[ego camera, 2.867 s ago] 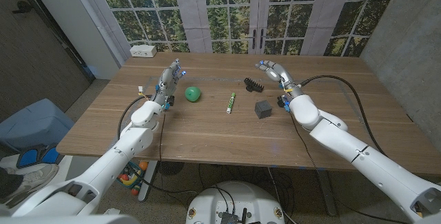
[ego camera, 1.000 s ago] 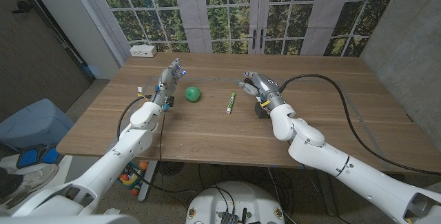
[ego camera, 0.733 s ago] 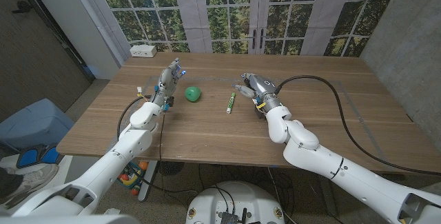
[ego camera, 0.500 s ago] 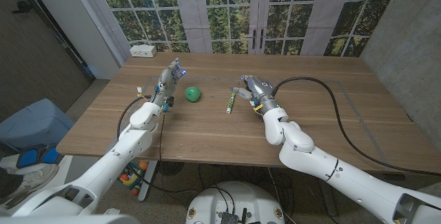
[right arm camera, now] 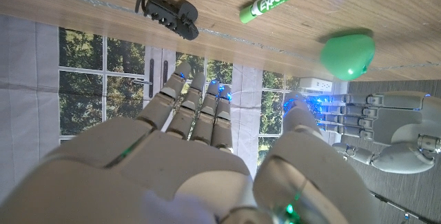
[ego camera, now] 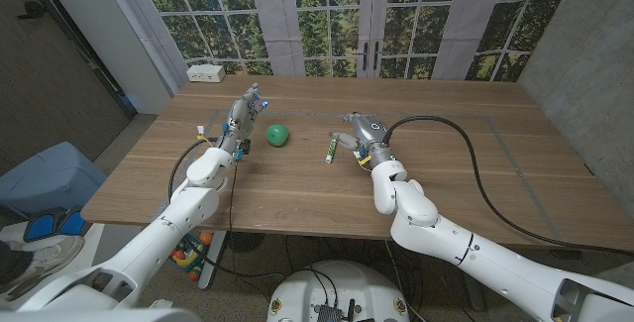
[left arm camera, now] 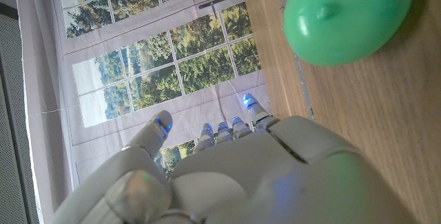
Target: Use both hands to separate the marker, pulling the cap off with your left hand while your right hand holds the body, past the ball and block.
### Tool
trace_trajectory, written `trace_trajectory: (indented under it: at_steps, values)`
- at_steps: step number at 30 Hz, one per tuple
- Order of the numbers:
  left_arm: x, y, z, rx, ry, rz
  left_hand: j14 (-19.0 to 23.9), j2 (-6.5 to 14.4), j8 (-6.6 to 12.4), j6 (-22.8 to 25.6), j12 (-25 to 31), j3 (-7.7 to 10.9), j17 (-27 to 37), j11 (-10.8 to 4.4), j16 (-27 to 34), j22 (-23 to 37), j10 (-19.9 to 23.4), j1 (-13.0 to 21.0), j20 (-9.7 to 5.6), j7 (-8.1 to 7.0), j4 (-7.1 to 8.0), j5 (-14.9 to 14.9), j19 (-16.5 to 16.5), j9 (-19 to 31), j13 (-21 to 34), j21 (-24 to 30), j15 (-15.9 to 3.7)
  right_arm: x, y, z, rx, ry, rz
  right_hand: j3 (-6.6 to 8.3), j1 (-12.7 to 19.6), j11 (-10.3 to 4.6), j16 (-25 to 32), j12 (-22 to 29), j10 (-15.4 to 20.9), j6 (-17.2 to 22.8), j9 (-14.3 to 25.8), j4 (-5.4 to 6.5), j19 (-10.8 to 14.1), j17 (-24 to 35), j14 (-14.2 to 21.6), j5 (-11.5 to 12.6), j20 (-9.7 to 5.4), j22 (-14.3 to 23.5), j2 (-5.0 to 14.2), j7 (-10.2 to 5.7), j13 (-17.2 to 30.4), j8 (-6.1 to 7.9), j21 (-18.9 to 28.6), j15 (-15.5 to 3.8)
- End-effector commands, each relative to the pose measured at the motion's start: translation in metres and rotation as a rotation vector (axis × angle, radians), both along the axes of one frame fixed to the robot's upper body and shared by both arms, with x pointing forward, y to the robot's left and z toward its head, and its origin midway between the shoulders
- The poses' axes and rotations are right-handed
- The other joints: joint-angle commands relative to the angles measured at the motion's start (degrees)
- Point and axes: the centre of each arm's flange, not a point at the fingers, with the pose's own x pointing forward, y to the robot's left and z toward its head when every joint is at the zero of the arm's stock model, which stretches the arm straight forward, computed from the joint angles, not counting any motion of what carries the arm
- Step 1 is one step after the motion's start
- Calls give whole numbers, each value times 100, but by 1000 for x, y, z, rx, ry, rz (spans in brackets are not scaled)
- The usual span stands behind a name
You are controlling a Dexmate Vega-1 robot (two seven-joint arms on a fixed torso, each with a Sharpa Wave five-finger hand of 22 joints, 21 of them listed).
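My right hand (ego camera: 359,136) hovers at centre frame, fingers spread and holding nothing, just right of the marker (ego camera: 332,147) lying loose on the table (ego camera: 297,188). My left hand (ego camera: 241,116), fingers apart and empty, stands left of the ball (ego camera: 276,136). A clumsy reach could roll the marker away, or my left could knock the ball.

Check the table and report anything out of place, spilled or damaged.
Nothing stands out. The green marker lies on the wood with its cap on, the green ball sits whole beside the left robot hand, and the right robot hand hovers open next to the marker. No spill shows on the table.
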Motion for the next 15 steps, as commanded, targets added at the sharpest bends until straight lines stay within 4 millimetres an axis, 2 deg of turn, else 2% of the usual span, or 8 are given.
trace_trajectory:
  at_steps: [1,7,15]
  values:
    - [-2,-1,-2,1,6,1,4,216,26,2,49,17,15,-7,30,33,20,-50,-146,18,-43,11,33,27,25,-22,-152,4,11,-8,-39,20,-42,-2,114,-39,32,26,27,4,27,-23,22,18,-20,37,21,22,-32,-53,29,36,35,-289]
    - [-2,-1,-2,4,5,1,5,215,27,5,48,20,14,-2,29,33,21,-55,-145,15,-50,10,40,27,25,-36,-151,7,14,-10,-49,39,-48,-5,237,-44,139,40,52,21,32,6,187,80,140,49,-37,37,-27,-33,80,38,100,-261]
    - [-2,0,-2,2,4,0,12,218,27,9,49,24,13,-15,29,34,27,-62,-145,3,-57,10,50,27,25,-55,-156,14,19,-16,-71,57,-72,-23,276,2,167,48,66,37,33,28,182,130,127,47,-6,49,-27,23,112,39,102,-224]
